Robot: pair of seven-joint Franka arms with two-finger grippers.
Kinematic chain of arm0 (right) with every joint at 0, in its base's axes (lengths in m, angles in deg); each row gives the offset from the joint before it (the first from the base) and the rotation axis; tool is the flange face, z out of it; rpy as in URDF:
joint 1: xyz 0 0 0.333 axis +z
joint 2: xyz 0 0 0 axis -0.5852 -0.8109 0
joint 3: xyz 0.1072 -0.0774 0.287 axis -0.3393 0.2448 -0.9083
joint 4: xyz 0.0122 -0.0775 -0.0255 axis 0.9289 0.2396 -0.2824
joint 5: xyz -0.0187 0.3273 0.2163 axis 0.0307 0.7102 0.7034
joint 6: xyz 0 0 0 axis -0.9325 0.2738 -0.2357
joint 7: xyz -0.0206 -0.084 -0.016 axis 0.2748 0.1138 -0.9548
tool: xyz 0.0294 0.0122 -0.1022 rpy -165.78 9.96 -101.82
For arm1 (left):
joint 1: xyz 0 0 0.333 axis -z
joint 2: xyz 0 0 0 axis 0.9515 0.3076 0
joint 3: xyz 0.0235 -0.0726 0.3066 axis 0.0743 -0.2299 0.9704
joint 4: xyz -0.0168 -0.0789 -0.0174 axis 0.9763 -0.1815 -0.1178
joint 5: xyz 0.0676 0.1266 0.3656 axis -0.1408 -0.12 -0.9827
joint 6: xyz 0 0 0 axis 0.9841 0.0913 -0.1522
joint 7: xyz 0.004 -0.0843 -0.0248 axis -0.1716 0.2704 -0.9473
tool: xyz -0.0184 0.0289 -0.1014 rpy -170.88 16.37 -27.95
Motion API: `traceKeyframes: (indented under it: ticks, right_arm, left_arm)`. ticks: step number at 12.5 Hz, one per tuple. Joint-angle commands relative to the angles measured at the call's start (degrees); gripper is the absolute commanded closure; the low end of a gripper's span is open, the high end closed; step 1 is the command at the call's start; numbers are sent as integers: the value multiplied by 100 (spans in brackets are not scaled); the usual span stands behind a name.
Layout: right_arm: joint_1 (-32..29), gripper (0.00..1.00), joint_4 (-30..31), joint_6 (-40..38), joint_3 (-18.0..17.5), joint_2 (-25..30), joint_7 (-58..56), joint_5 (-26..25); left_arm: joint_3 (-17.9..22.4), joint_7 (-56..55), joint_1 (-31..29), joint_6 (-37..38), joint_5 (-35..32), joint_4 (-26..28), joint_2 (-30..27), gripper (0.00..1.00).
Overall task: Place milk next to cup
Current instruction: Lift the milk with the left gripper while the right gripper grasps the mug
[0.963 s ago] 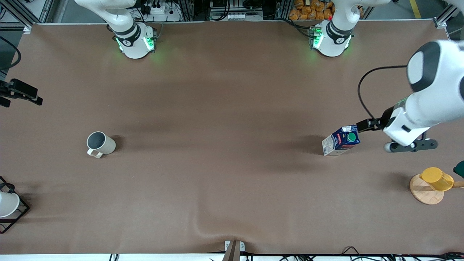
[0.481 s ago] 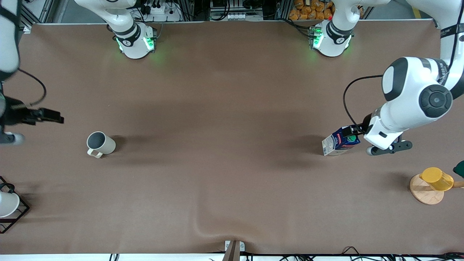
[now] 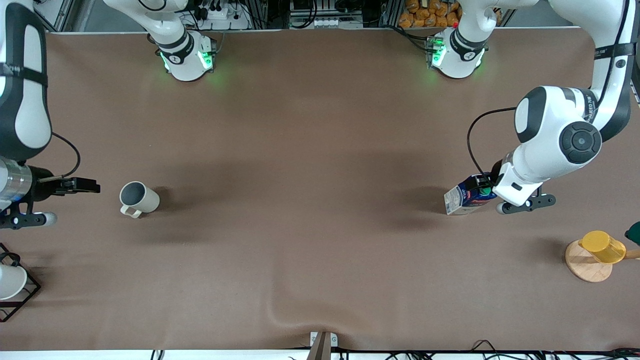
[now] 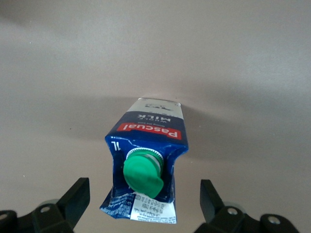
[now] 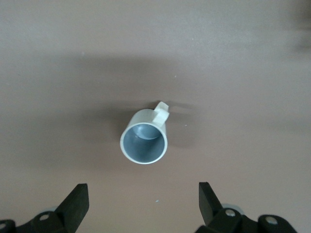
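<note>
The milk (image 3: pixel 461 198), a carton with a dark blue top, green cap and red label, stands on the brown table toward the left arm's end. My left gripper (image 3: pixel 484 186) is open over its top. In the left wrist view the milk (image 4: pixel 148 145) sits between the two spread fingers (image 4: pixel 73 201), with gaps on both sides, and the gripper (image 4: pixel 143 206) touches nothing. The cup (image 3: pixel 138 198), a beige mug with a grey inside, stands toward the right arm's end. My right gripper (image 3: pixel 82 186) is open and empty high above it. In the right wrist view the cup (image 5: pixel 144 141) lies ahead of the gripper (image 5: pixel 142 206).
A yellow cup (image 3: pixel 602 246) on a round wooden stand (image 3: pixel 586 269) is at the left arm's end, nearer the front camera than the milk. A white cup (image 3: pixel 10 281) on a black wire rack (image 3: pixel 30 292) is at the right arm's end. The cloth has a wrinkle (image 3: pixel 280 315) near the front edge.
My left gripper has come down and now straddles the milk's top. My right arm has swung in and lowered its gripper toward the cup, still well above it. Milk and cup have not moved.
</note>
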Motion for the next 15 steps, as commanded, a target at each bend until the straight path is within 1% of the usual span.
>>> traceKeyframes:
  ticks: [1, 3, 6, 9, 12, 13, 14, 15]
  right_arm:
    - [-278, 0, -91, 352, -65, -453, -394, 81]
    - [-279, 0, -91, 425, -65, -621, -360, 90]
    - [-287, 0, 128, 600, -65, -822, -420, 81]
    - [-367, 0, 584, 916, -74, -868, -632, 99]
    - [-323, 0, 874, 1039, -82, -867, -632, 99]
    - [-314, 0, 980, 1136, -91, -859, -632, 99]
    - [-323, 5, 1025, 1189, -91, -867, -632, 99]
    - [-314, 18, 1121, 1277, -91, -867, -640, 99]
  left_arm:
    - [-16, -6, -41, -108, 25, 105, 20, 0]
    - [-7, -6, -49, -117, 25, 96, 99, 0]
    - [-7, -6, -50, -125, 16, 70, 126, 0]
    - [-7, -6, -50, -178, 16, 61, 126, 2]
    - [-7, 3, -41, -196, -88, 52, 126, 20]
    - [-7, 3, -23, -196, -167, 52, 117, 23]
    - [-7, 3, -23, -196, -168, 52, 117, 25]
    - [-7, 3, -14, -196, -168, 44, 126, 26]
